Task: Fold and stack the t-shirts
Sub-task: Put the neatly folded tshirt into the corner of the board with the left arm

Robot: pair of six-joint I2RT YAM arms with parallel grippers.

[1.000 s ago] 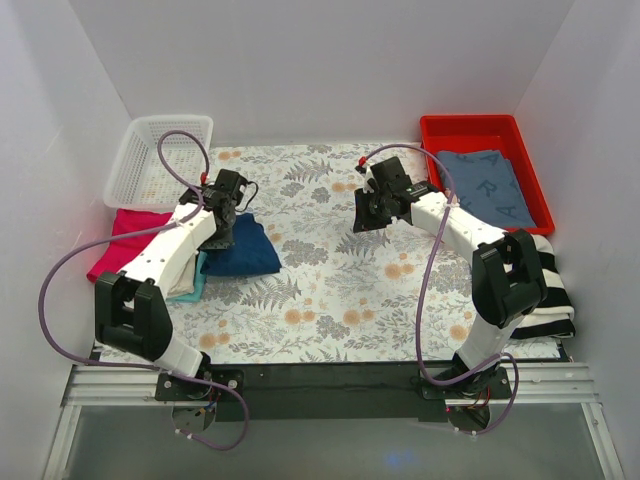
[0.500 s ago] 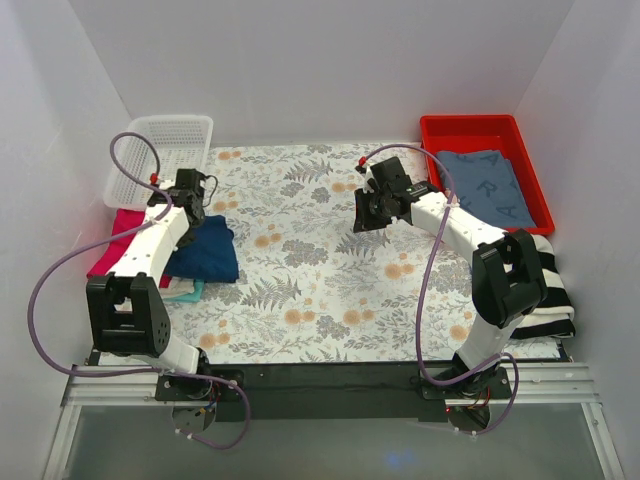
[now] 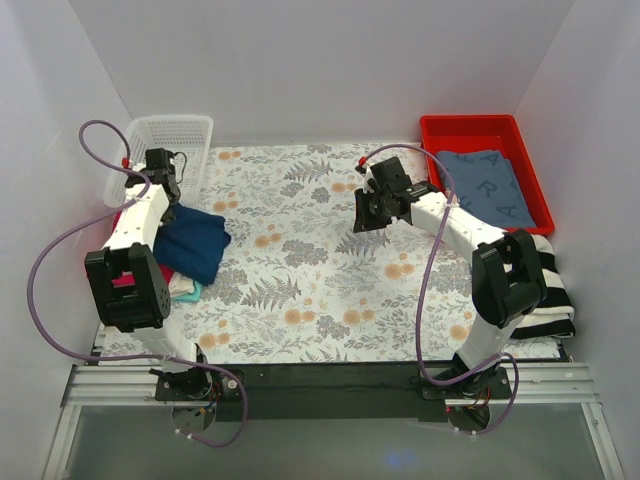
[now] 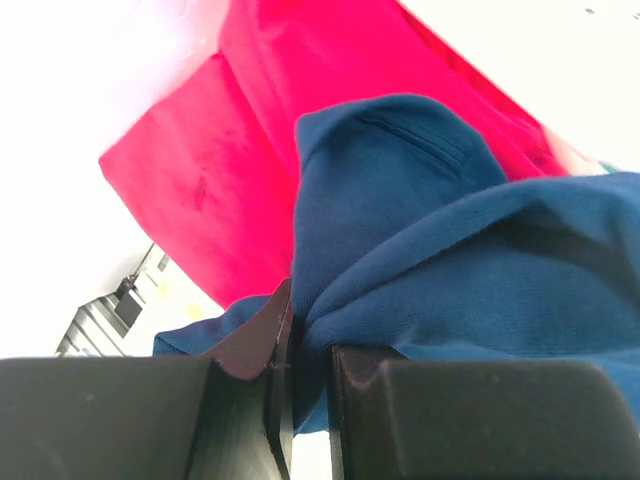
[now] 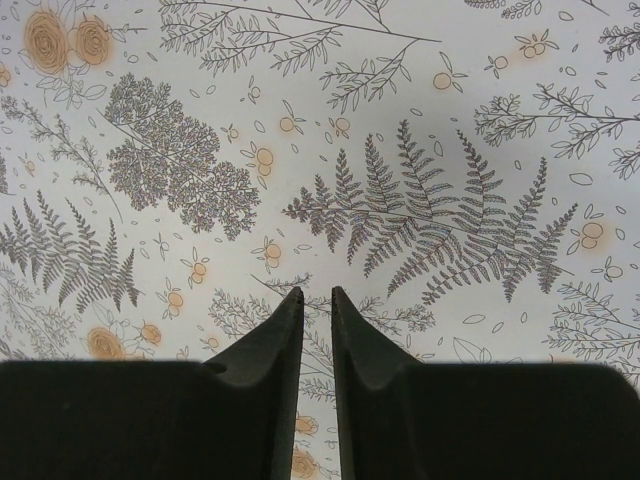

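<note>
Left hand (image 4: 303, 335) pinches the soft, limp navy t-shirt (image 3: 192, 243), draped over the red-pink t-shirt (image 4: 210, 170) at the left of the counter (image 3: 330, 280). Right hand (image 5: 316, 300), pressed together, holds nothing. Folded edges suit gripping.

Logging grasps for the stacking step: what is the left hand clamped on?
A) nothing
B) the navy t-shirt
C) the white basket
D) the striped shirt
B: the left wrist view shows the left hand shut on a fold of the navy t-shirt, with the red-pink t-shirt behind it.
</note>
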